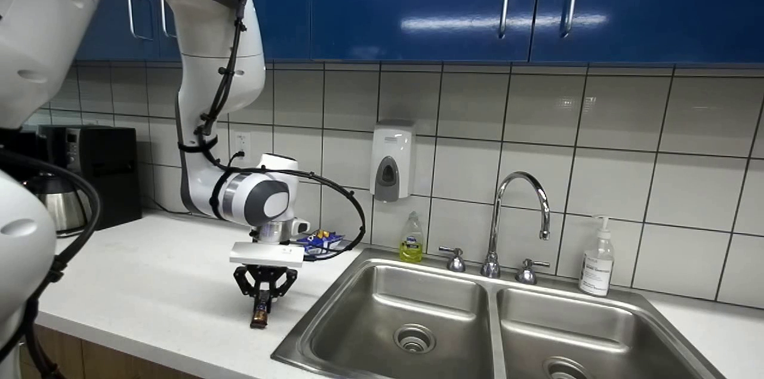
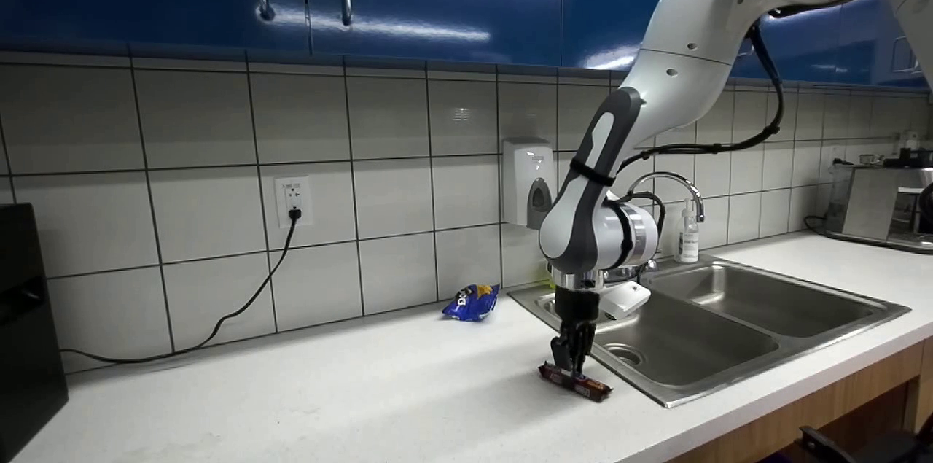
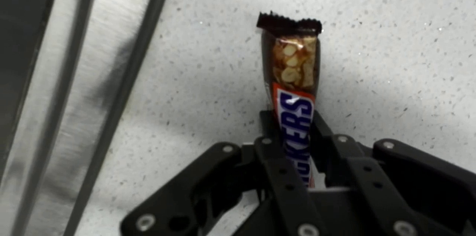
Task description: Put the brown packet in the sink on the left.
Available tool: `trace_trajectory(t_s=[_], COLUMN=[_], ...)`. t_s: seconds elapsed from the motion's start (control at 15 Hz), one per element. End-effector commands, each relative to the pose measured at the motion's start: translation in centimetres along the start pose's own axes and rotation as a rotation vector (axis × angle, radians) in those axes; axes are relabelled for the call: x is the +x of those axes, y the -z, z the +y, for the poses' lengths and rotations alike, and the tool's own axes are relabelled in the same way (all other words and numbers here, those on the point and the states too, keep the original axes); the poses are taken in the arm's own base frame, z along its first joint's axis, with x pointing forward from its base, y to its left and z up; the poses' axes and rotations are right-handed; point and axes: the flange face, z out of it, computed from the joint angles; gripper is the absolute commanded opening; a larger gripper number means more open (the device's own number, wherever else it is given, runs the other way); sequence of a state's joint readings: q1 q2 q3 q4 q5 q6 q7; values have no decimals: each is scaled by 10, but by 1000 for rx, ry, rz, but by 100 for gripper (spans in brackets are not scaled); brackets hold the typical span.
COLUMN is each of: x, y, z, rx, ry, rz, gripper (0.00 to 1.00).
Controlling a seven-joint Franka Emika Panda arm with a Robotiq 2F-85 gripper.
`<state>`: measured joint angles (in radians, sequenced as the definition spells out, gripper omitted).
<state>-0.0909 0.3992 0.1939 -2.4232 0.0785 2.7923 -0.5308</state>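
My gripper (image 3: pixel 293 120) is clamped on the brown packet (image 3: pixel 292 65), fingers (image 3: pixel 322 129) against both long sides, jaws only as far apart as the packet is wide. Packet's free end points to 12 o'clock in the wrist view, lettering partly covered. Sink rim (image 3: pixel 115 24) at 9 o'clock there, packet outside it, low at the counter (image 2: pixel 328 390); can't tell if it's resting or just above. In an exterior view, left basin (image 1: pixel 358 331) at 3 o'clock from my grip, blue bag (image 1: pixel 322 240) between 1 and 2.
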Motion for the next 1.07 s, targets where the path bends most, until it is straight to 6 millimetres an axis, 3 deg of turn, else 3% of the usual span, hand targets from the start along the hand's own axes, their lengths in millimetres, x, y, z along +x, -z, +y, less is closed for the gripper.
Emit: trace_trajectory(t_s=[0.0, 0.13, 0.47, 1.0], x=[2, 2, 5, 17], y=[0, 1, 13, 56], z=[7, 9, 16, 22], rx=[-9, -18, -52, -98], ry=[5, -4, -20, -53], rz=[6, 3, 9, 56], gripper=[0, 5, 5, 5])
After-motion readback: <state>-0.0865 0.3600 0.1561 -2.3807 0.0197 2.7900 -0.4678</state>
